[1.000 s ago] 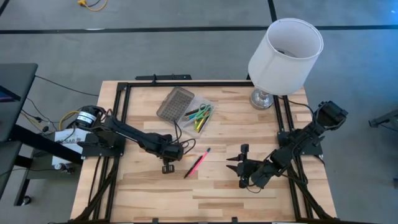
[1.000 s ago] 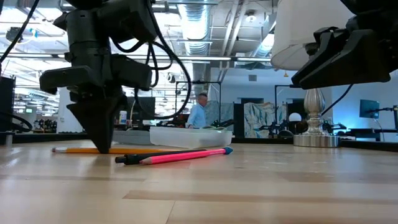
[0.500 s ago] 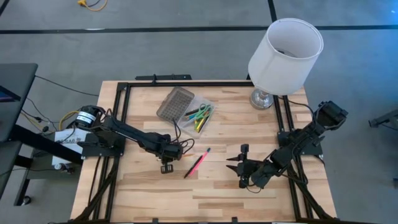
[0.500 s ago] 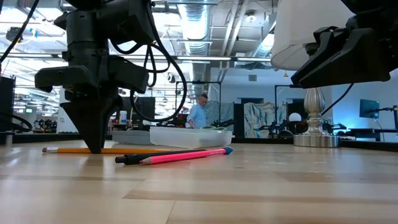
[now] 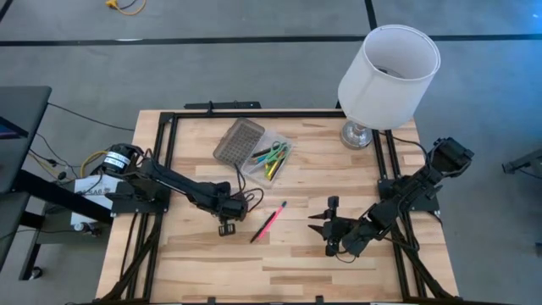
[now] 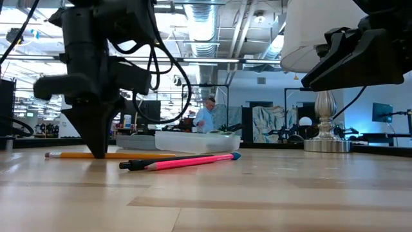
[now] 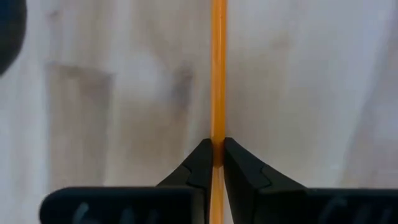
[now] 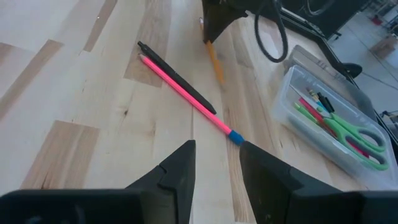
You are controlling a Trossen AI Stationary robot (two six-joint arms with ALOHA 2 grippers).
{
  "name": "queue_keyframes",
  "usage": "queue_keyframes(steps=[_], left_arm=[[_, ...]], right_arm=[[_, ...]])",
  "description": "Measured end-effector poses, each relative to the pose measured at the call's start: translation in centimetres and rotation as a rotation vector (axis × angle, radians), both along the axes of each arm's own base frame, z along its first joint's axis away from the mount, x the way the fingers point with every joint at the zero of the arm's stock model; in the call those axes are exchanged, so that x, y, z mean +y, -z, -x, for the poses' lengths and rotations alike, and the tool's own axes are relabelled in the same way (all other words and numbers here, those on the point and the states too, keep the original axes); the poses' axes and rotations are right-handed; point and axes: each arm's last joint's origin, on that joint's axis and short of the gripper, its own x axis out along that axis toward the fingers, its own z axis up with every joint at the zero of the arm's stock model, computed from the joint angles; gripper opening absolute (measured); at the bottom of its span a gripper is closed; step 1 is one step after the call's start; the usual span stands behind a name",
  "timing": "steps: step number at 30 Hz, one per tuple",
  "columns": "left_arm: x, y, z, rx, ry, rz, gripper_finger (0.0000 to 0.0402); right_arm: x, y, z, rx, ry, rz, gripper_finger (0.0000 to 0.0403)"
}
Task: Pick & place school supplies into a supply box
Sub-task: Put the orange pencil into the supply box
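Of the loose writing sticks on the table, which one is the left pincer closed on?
The yellow pencil: the left pincer is shut on it, while the pink pen and dark pen lie free beside it.

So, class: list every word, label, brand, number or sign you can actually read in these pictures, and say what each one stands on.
None can be read.
White label on the left arm's base: dark print, too small to read.
Pink pen, yellow pencil, supply box: no lettering shows.
Room behind the table, low view: no sign legible.
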Motion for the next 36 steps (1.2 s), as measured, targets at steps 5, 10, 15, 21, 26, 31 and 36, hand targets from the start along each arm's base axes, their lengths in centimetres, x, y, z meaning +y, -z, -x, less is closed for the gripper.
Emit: queue_keyframes(steps=[5, 10, 15, 21, 26, 31, 36], left_arm=[[0.3, 0.0, 0.5, 0.037, -0.065, -0.045, 0.0021], [0.3, 0.0, 0.6, 0.043, -0.080, -0.057, 0.0020], [0.4, 0.1, 0.6, 0.045, -0.082, -0.060, 0.0020], [0.3, 0.1, 0.6, 0.041, -0.069, -0.086, 0.0019], [-0.1, 0.1, 0.7, 0.033, -0.042, -0.129, 0.0019], [-0.5, -0.1, 0.8, 0.026, -0.025, -0.156, 0.0018], [-1.0, -0.7, 0.5, 0.028, -0.005, -0.225, 0.0018]], right_arm=[[0.0, 0.0, 0.0, 0.000, 0.000, 0.000, 0.0120], [0.0, 0.0, 0.0, 0.000, 0.000, 0.000, 0.0120], [0.0, 0.0, 0.0, 0.000, 0.000, 0.000, 0.0120], [0.0, 0.0, 0.0, 0.000, 0.000, 0.000, 0.0120], [0.0, 0.0, 0.0, 0.000, 0.000, 0.000, 0.0120], [0.0, 0.0, 0.0, 0.000, 0.000, 0.000, 0.0120], [0.0, 0.0, 0.0, 0.000, 0.000, 0.000, 0.0120]])
